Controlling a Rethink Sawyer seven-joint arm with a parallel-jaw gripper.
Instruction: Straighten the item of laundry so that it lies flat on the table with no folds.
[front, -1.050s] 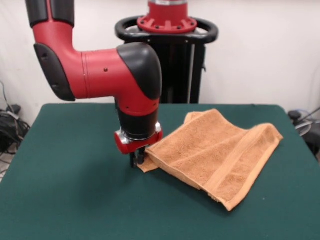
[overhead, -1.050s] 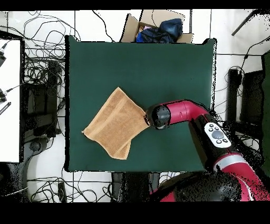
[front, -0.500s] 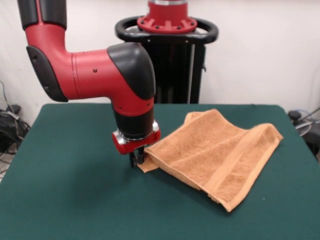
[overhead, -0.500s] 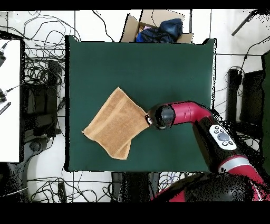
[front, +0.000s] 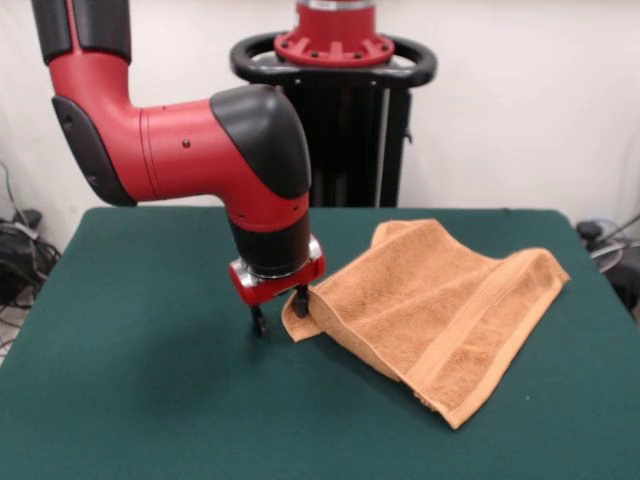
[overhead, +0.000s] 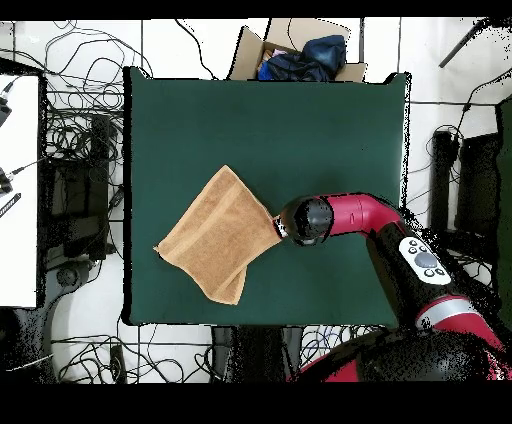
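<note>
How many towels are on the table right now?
1. The orange-tan towel lies folded on the green table, its corner at the open gripper. Nothing suggests another hidden beneath.

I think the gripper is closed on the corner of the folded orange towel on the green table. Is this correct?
Not quite. In the front view the gripper is open: its two fingers stand apart, one beside the corner of the towel and one over bare table. The rest is right: the towel is orange, folded, and lies on the green table.
</note>
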